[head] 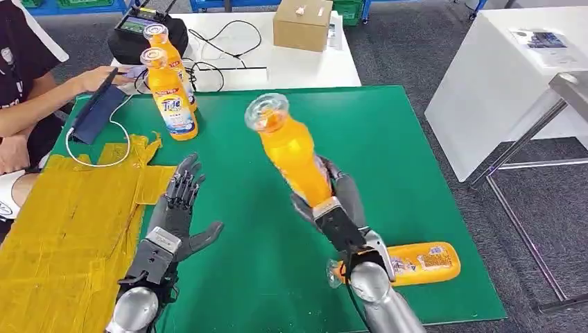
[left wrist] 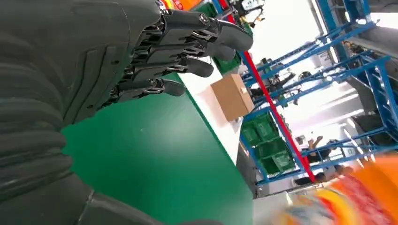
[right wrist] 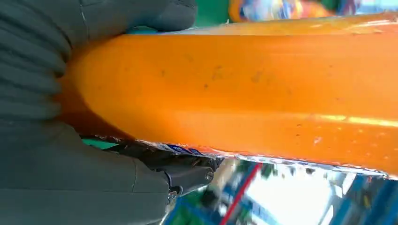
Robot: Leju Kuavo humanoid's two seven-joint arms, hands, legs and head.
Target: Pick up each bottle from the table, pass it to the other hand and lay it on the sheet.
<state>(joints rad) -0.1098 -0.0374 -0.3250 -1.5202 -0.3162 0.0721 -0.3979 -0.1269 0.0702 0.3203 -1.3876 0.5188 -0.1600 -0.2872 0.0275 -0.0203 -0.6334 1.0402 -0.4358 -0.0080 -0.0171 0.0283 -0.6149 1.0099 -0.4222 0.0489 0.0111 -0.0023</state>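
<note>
The left hand (head: 179,208) is held above the table with fingers straight and spread, nothing in it. The right hand (head: 340,211) is wrapped around an orange bottle (head: 291,149), held raised and tilted.

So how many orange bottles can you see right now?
4: one held bottle in the right hand, two standing bottles at the mat's far left, one lying bottle by the right arm.

held bottle (head: 291,149) orange, tilted, above mat | two bottles (head: 170,94) upright (far edge) | one bottle (head: 416,263) lying | yellow sheet (head: 62,229) flat
</note>
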